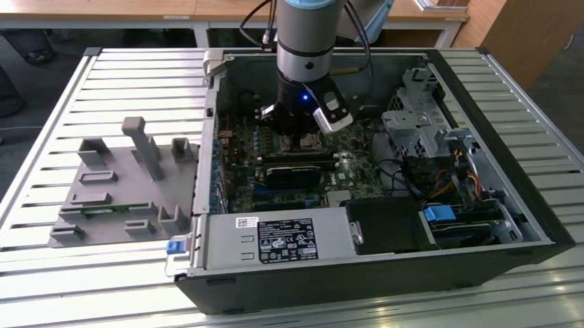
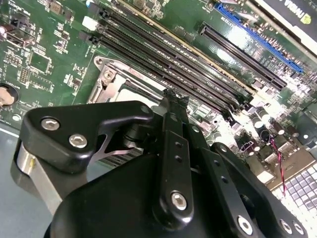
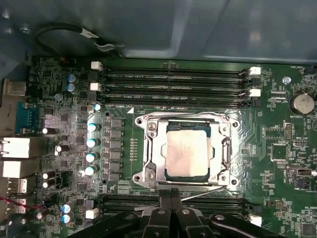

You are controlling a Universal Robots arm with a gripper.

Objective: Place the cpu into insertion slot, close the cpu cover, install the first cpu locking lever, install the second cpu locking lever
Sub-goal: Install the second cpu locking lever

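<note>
The cpu [image 3: 187, 153], a silvery-grey square, lies flat in the insertion slot [image 3: 213, 148] on the green board. The cpu cover [image 3: 152, 148], a silvery frame with a square window, lies down around it. A thin metal locking lever [image 3: 208, 192] runs slanted along the socket edge nearest my gripper [image 3: 171, 197]. The gripper's black fingers are pressed together with nothing visible between them, their tips just beside that lever's end. The second wrist view has the gripper [image 2: 174, 96] hovering at the corner of the cover [image 2: 106, 82]. The exterior view places the gripper [image 1: 297, 142] low inside the open computer case.
Long black memory slots [image 3: 173, 82] run along both sides of the socket. A row of capacitors [image 3: 91, 144] stands beside it. A graphics card [image 1: 292, 171], power supply [image 1: 273, 239] and drive cage [image 1: 415, 130] crowd the case. A grey fixture plate [image 1: 119, 191] sits at the exterior view's left.
</note>
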